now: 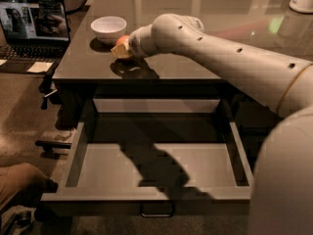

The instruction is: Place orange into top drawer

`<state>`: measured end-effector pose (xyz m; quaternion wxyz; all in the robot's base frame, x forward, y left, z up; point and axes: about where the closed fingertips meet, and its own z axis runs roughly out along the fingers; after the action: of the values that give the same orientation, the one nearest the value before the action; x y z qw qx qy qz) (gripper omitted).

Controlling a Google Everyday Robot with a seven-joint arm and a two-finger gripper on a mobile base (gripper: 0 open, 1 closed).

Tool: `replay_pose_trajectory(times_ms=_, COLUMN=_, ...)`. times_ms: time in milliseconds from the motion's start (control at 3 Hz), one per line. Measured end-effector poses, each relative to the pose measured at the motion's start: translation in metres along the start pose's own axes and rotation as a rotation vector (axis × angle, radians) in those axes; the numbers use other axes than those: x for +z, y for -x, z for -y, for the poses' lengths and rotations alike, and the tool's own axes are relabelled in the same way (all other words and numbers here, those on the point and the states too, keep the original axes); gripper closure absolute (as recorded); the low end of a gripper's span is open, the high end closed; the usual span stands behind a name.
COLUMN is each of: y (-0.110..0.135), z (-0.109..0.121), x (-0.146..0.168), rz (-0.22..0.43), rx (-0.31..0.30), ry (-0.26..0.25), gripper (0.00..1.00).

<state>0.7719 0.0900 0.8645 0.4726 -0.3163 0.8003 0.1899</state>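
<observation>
The orange [122, 40] sits between the pale fingertips of my gripper [120, 48], which is shut on it just above the dark tabletop [195, 62], right of the white bowl. A shadow lies on the table under it. The top drawer [88, 160] is pulled wide open below the table's front edge. Its flat grey floor holds nothing, and its small metal handle [156, 212] shows at the bottom. My arm reaches in from the right, over the drawer's right side.
A white bowl [108, 28] stands on the table just left of the gripper. An open laptop [33, 24] sits on a lower surface at far left. A person's knee [19, 182] is at bottom left, next to the drawer's front corner.
</observation>
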Motion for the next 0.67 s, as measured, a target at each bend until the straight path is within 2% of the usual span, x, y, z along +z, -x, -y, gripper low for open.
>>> replay_pose_trajectory(times_ms=333, y=-0.009, z=0.003, x=-0.037, rz=0.016, rx=0.013, ry=-0.022, gripper=1.0)
replay_pose_trajectory(times_ms=667, y=-0.023, z=0.004, x=-0.088, rz=0.012, rx=0.026, ry=0.001, gripper=1.0)
